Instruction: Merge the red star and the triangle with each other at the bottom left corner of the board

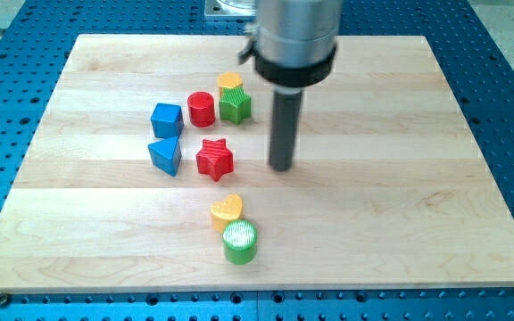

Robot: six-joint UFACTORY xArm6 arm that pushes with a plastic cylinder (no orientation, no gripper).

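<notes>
A pale wooden worktop [400, 223] sits on blue perforated base. Nearest, a green cylinder [240, 242] and yellow heart [227, 210] could snag a careless shove leftward. Mid-board, the ridged red star [214, 159] lies just beside the blue triangle [165, 154]. My tip [281, 167], a jawless tool holding nothing, stands right of the star.

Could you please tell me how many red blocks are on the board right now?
2. The red star lies right of the blue triangle, left of my tip; the red cylinder sits above it. None appears hidden.
</notes>
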